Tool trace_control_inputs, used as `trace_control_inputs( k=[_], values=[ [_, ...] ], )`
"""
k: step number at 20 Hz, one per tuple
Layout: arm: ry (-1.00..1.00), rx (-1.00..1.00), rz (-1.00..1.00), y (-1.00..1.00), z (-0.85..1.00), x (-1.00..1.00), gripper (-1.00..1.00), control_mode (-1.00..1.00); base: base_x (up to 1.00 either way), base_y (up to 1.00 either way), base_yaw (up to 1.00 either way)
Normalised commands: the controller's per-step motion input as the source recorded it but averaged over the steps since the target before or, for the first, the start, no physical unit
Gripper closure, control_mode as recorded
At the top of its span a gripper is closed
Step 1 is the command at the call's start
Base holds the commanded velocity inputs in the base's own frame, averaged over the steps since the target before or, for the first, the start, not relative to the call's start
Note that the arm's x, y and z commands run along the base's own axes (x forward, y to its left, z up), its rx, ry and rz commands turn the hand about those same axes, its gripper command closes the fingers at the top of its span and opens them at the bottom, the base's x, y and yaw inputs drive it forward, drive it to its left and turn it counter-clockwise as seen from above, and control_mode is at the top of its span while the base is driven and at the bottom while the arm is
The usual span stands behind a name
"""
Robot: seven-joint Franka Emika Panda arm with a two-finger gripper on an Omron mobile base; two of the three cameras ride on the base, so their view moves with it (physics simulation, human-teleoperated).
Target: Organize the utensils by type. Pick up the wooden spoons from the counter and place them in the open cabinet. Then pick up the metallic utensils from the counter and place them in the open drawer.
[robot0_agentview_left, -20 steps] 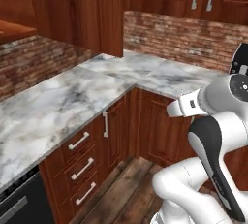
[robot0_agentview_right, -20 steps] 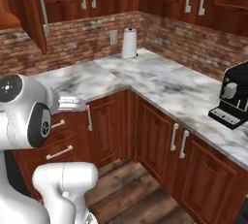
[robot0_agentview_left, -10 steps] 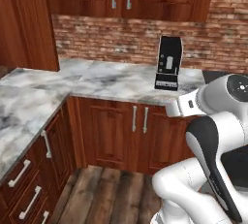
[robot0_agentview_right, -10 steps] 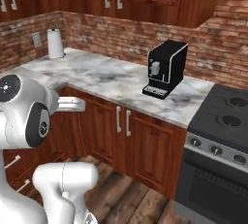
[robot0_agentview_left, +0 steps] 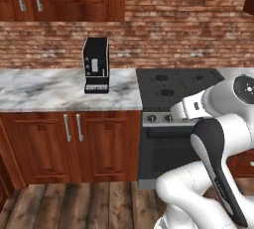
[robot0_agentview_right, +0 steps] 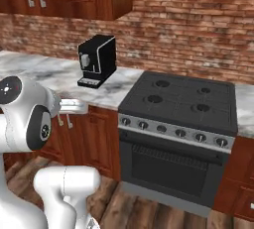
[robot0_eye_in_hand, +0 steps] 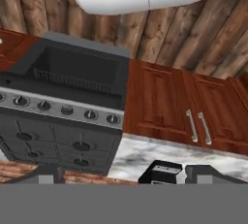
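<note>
Searching with end effector (robot0_eye_in_hand: pixel 121 173) fingers spread and empty, the arm faces a coffee machine (robot0_agentview_left: pixel 96 64) on the counter (robot0_agentview_left: pixel 44 89) left of centre beside the stove (robot0_agentview_left: pixel 176 82); no spoon visible, so the base should drive on until utensils appear.

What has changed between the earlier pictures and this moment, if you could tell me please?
The base has turned right along the kitchen, so both base views swung from the corner counter with the paper towel roll, past the coffee machine, to face the stove. Nothing was picked up or let go. The arm's pose looks unchanged, the gripper stays open and empty, and the counter things themselves have not moved.
</note>
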Motion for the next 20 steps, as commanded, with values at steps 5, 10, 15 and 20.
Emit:
trace_control_inputs(
  k=[5, 10, 15, 20],
  values=[
    [0.00, 0.00, 0.00, 0.00, 0.00, 0.00, -1.00, 1.00, 0.17, -0.99, -0.32],
    [0.00, 0.00, 0.00, 0.00, 0.00, 0.00, -1.00, 1.00, 0.38, -0.79, -0.25],
    [0.00, 0.00, 0.00, 0.00, 0.00, 0.00, -1.00, 1.00, 0.61, -0.57, -0.12],
    [0.00, 0.00, 0.00, 0.00, 0.00, 0.00, -1.00, 1.00, 0.54, -0.69, -0.04]
  ],
)
